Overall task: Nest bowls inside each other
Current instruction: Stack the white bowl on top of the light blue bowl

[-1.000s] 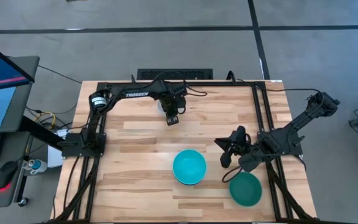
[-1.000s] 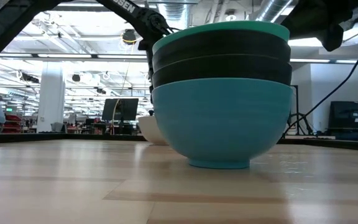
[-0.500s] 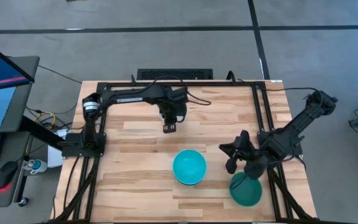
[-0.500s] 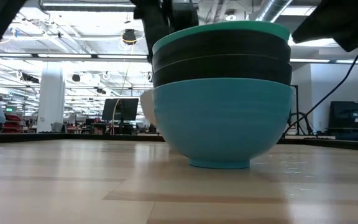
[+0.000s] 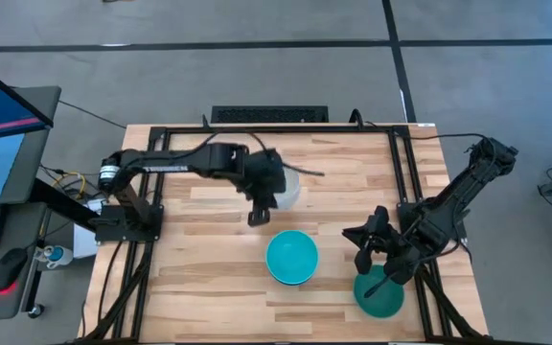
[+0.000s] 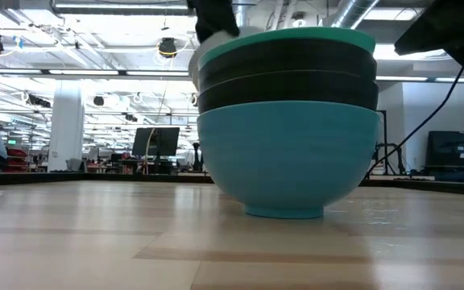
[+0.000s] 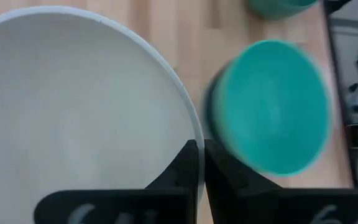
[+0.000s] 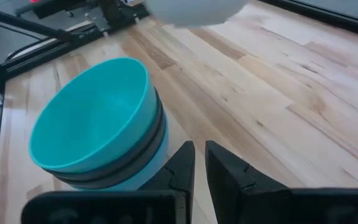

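A white bowl (image 5: 288, 186) hangs above the middle of the table with my left gripper (image 7: 197, 152) shut on it. Just toward the near edge stands a stack of nested bowls (image 5: 291, 257): a light blue one at the bottom (image 6: 288, 165), two black ones, and a light blue one on top (image 8: 92, 115). A teal green bowl (image 5: 381, 295) rests on its base at the near right. My right gripper (image 8: 200, 152) hovers over that bowl's far-left edge. It points toward the stack, with a narrow gap between its fingers and nothing in it. My left gripper pinches the white bowl's rim (image 7: 196, 134), one finger inside the bowl and one outside. The fingers slant down from the table's left. The bowl is lifted clear of the table, mouth up, beside and above the stack.
Black frame rails (image 5: 405, 182) run along the table's left and right sides, under the arm bases. A monitor, keyboard and mouse (image 5: 8, 273) sit off the table's left. Bare wood (image 5: 204, 278) lies left of the stack.
My left gripper has risen from the far side of the table with the white bowl. It has carried the bowl toward the near edge and a little right, up to the stack. My right gripper has swung toward the near edge, over the teal green bowl.
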### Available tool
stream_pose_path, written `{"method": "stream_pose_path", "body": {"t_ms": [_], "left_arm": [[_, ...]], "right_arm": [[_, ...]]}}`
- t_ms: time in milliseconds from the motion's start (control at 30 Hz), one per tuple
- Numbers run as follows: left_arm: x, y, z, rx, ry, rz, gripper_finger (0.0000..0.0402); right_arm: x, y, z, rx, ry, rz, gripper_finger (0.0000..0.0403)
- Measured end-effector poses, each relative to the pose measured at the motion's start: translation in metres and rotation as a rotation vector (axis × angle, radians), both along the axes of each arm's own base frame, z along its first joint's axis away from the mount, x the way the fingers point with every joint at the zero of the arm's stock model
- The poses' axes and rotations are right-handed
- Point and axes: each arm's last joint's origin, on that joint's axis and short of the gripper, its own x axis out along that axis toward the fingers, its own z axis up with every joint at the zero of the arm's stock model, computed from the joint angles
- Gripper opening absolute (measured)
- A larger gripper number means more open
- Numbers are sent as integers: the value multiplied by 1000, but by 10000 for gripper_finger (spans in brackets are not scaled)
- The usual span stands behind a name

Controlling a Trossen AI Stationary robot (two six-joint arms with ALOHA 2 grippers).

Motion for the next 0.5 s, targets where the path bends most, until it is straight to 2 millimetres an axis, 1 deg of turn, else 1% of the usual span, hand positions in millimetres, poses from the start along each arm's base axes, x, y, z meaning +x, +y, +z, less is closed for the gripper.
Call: {"method": "stream_pose_path", "body": {"t_ms": [233, 500], "left_arm": [[4, -51, 4, -28, -63, -60, 0], [3, -87, 7, -35, -97, -21, 0]], "right_arm": [[0, 0, 0, -2, 3, 5, 61], [0, 0, 0, -5, 8, 10, 61]]}}
